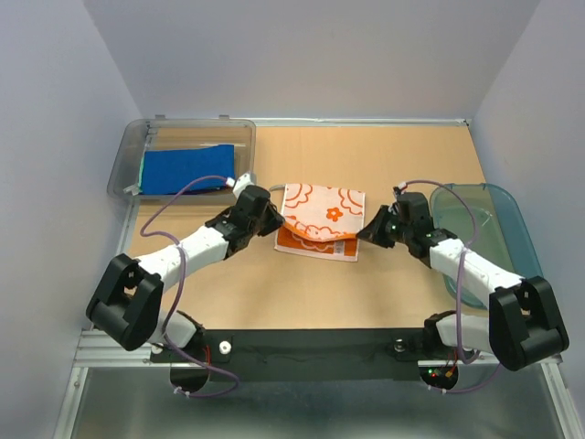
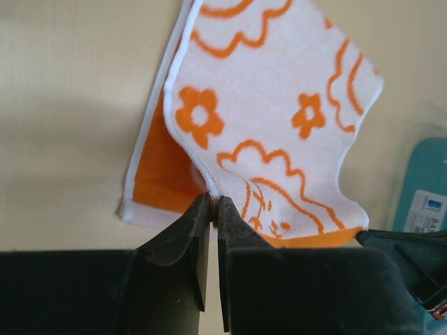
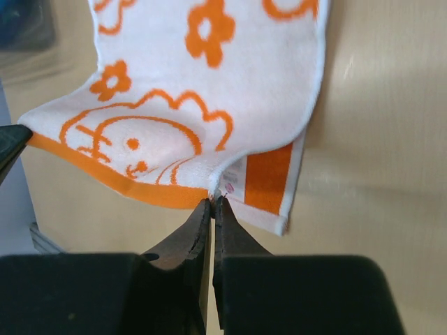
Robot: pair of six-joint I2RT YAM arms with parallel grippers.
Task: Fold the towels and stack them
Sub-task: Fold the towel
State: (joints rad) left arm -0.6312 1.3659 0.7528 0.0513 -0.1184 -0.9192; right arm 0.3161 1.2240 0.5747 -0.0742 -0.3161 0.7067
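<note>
1. Clear grey plastic bin [image 1: 126, 174], far left, holds a royal blue towel [image 1: 187, 169].
2. Teal translucent oval basket [image 1: 505, 224] stands at the right.
3. White orange-flowered towel [image 1: 322, 219] lies mid-table. The left gripper [image 2: 214, 204] and right gripper [image 3: 212, 202] each pinch a corner, jaws nearly closed.

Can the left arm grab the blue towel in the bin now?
Probably not yet. The blue towel lies in the bin just beyond the left end effector, nothing between, but that end effector is shut on the flower towel and must let go first.
</note>
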